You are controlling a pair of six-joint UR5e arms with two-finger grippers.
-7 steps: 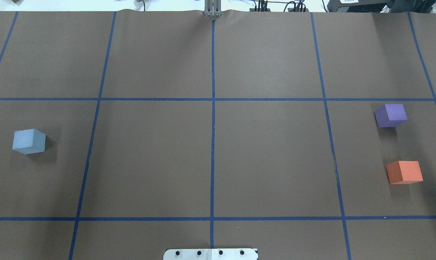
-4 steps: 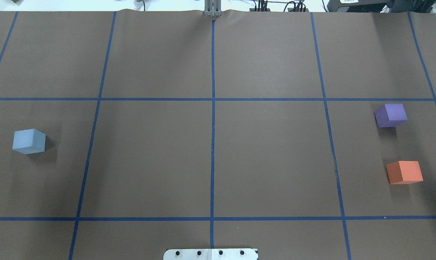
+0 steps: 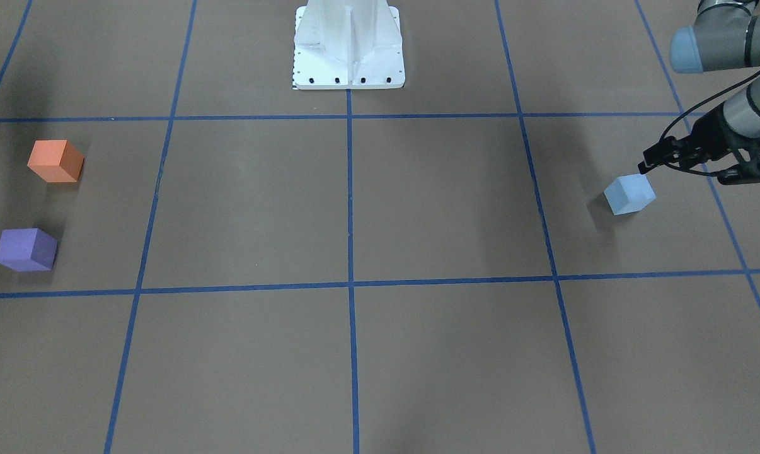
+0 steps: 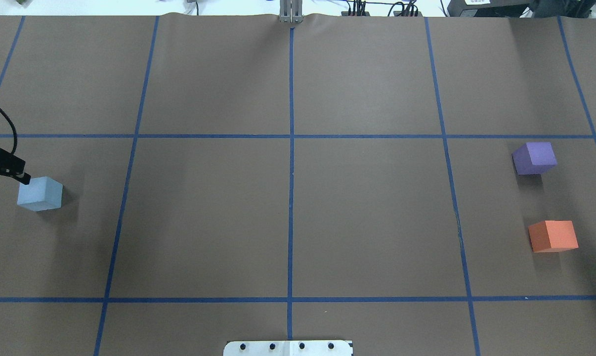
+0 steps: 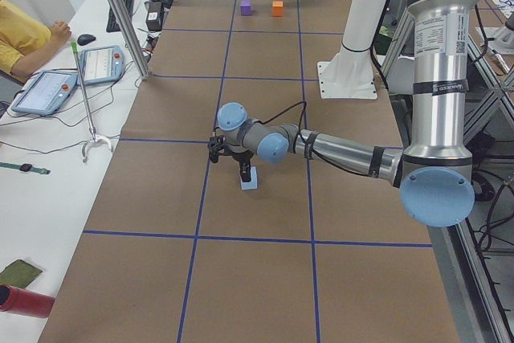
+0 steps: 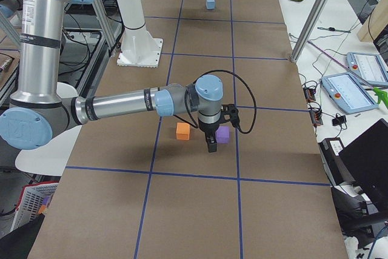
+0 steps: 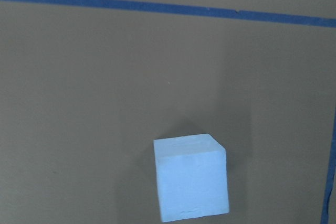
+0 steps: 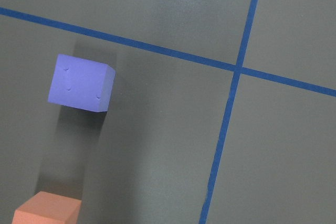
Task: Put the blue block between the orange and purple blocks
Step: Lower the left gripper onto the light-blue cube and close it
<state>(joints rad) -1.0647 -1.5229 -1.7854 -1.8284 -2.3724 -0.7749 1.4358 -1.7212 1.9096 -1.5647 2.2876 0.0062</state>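
The light blue block point(image 4: 40, 194) sits at the table's left side and shows in the front view point(image 3: 630, 194) and low in the left wrist view point(image 7: 191, 177). My left gripper point(image 3: 684, 173) hovers just beside and above it, jaws open and empty; one finger point(image 4: 16, 170) shows at the overhead view's left edge. The purple block point(image 4: 535, 157) and orange block point(image 4: 553, 236) sit apart at the right side. My right gripper point(image 6: 210, 145) hangs over them, seen only in the right side view; it is open.
The white robot base plate point(image 3: 348, 63) is at the table's near middle edge. Blue tape lines grid the brown table cover point(image 4: 367, 212). A person in yellow point(image 5: 20, 34) and tablets point(image 5: 100, 62) are at a side bench.
My left gripper has come into the overhead view from the left edge, beside the blue block. None of the three blocks has moved.
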